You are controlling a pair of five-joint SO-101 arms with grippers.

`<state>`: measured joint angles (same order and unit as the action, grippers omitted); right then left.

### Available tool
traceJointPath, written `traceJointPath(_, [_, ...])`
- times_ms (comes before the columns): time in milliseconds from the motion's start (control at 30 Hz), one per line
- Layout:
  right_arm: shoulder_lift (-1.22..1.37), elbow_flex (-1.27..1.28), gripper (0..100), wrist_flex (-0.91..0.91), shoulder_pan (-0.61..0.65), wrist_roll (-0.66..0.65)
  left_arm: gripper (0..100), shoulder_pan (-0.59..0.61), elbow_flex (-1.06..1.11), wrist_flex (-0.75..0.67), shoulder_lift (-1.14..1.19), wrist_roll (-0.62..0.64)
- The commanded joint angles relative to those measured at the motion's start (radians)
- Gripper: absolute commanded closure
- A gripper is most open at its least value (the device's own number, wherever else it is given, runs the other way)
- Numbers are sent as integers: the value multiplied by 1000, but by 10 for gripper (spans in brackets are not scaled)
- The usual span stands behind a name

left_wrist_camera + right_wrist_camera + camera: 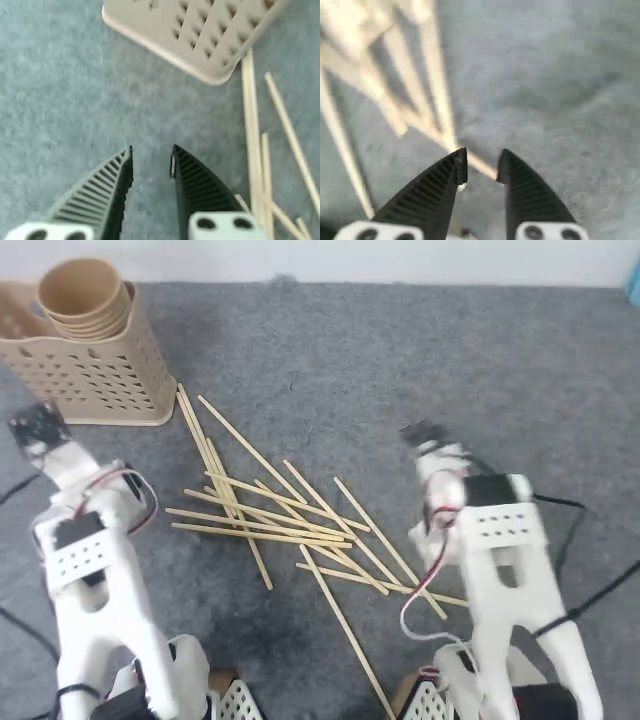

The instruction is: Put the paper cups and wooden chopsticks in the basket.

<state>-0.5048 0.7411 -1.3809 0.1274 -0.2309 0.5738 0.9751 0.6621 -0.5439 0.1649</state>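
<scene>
Grey carpeted table [400,350]: paper cups [85,295] stacked inside basket [90,380]; wooden chopsticks [270,515] scattered between the arms, mostly diagonal. Right gripper [482,160], jaws slightly apart and empty, sits nearest; left gripper [151,155], likewise parted, beside basket.

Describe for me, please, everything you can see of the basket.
The basket is beige and plastic-looking, its walls pierced with rows of small holes. It stands upright on the grey mat at the far left of the high view, with nested paper cups inside. Ends of chopsticks lie by its corner; whether they touch is unclear.
</scene>
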Motion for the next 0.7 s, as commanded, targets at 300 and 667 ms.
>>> traceJointPath(300, [-22,330,896,496,-134,192,786,-57,-785,552,-3,-11])
traceJointPath(667, [-22,364,897,515,-127,196,783,-94,-1682,942,592,-37])
